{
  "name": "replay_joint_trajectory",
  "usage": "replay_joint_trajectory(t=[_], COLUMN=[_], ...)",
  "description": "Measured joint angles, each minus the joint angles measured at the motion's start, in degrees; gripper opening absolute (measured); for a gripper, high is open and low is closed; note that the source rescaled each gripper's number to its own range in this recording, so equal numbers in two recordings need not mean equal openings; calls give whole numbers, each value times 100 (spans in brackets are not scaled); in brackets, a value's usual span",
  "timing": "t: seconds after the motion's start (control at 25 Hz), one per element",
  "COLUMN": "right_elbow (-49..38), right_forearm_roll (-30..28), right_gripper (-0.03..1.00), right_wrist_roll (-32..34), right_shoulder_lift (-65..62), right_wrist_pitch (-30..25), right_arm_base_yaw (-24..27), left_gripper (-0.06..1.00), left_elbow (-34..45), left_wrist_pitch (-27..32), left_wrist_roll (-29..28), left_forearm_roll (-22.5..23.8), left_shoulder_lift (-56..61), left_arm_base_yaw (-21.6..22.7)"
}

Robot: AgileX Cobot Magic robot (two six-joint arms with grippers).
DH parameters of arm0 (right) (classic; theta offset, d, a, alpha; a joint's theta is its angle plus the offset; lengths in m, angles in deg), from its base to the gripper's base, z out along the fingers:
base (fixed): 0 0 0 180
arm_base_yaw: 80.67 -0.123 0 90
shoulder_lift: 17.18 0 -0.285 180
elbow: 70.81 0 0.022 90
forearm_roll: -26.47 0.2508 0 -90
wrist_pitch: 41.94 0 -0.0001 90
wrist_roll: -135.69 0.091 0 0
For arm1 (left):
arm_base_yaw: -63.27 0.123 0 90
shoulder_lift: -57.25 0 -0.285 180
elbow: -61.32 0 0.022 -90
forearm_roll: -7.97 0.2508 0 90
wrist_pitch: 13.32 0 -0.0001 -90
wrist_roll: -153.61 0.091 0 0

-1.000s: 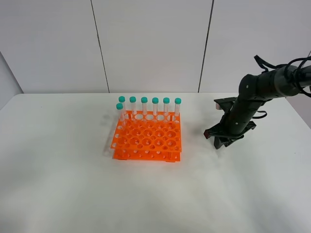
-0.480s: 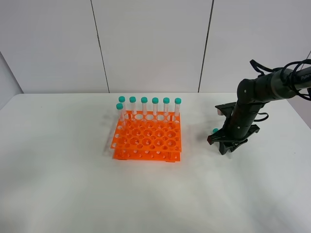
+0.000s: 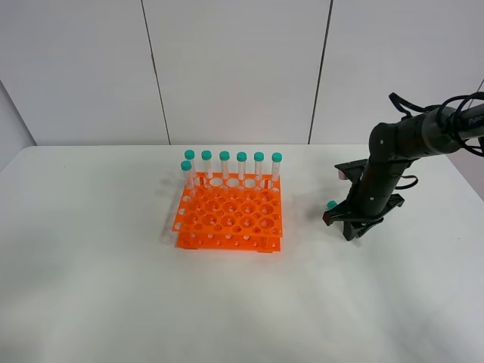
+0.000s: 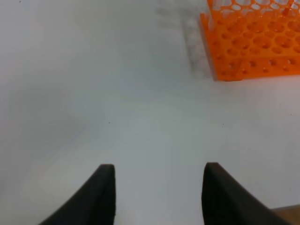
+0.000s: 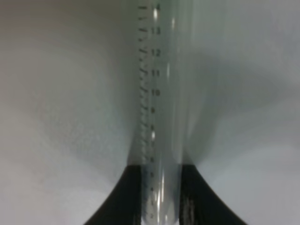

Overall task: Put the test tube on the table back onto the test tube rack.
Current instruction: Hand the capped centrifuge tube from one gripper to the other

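The test tube (image 5: 159, 93), clear with graduation marks, sits between my right gripper's (image 5: 159, 187) two black fingers, which press on its sides. In the high view my right gripper (image 3: 339, 216) is down at the table (image 3: 113, 287), right of the orange test tube rack (image 3: 229, 215), and the tube's teal cap (image 3: 331, 204) pokes out on its left. Several identical capped tubes (image 3: 241, 165) stand along the rack's back rows. My left gripper (image 4: 157, 194) is open and empty over bare table; the rack's corner (image 4: 253, 47) shows in its view.
The left arm does not show in the high view. A white panelled wall (image 3: 234, 68) rises behind the table's far edge. White tabletop stretches in front of and left of the rack.
One second ago my right gripper was slightly higher and further left with no cap showing. It shifted slightly right and settled; the teal cap now shows at its left. Almost no motion in the last half second.
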Motion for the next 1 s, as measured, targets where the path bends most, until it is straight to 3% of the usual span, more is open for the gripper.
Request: replay_joint_trajectory(t=[0.48, 0.88, 1.0], right_elbow=[0, 0, 0], right_forearm_roll=[0, 1292, 1444], right_gripper=[0, 0, 0], right_wrist_roll=[-304, -1133, -1338], right_shoulder_lift=[-1061, -2279, -2528], right_wrist_pitch=[-173, -144, -134], right_arm_base_yaw=[0, 0, -54], left_gripper=[100, 100, 100], left_elbow=[0, 0, 0], left_wrist_pitch=[0, 0, 0], left_wrist_roll=[0, 0, 0], left_forearm_roll=[0, 0, 0], left_shoulder_lift=[0, 0, 0], left_arm_base_yaw=[0, 0, 0])
